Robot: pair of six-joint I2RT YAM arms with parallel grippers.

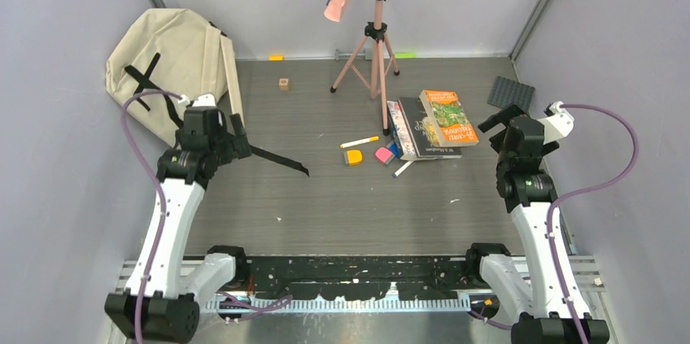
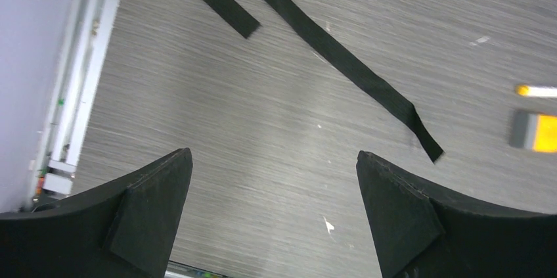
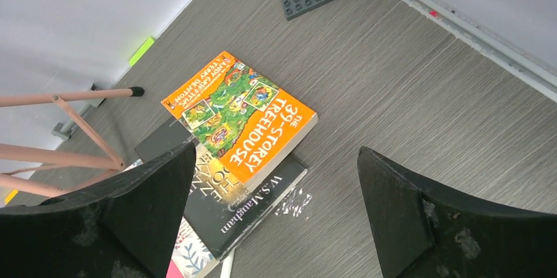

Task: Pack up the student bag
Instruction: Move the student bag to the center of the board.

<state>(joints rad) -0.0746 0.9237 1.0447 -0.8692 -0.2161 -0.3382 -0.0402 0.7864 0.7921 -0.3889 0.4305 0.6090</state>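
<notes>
Left of tripod (image 1: pixel 376 59), at far-left corner of desk (image 1: pixel 325 198): bag (image 1: pixel 175 55), slumped against wall, black strap (image 2: pixel 341 61) trailing toward desk centre. Left of tripod and nearer: left gripper (image 2: pixel 273 156), jaws spread wide, holding nothing, poised over strap. Right of tripod: books (image 1: pixel 419 132) in loose stack, orange book (image 3: pixel 240 117) on top. Farther right of tripod: right gripper (image 3: pixel 276 153), jaws spread wide, empty.

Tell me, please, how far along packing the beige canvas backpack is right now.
Nothing looks packed yet. The beige canvas backpack slumps in the far-left corner. Nothing is in hand: the left gripper and right gripper both hang open and empty. Left to pack: the stack of paperback books, the white-and-yellow marker, the small orange block and the pink block.
</notes>
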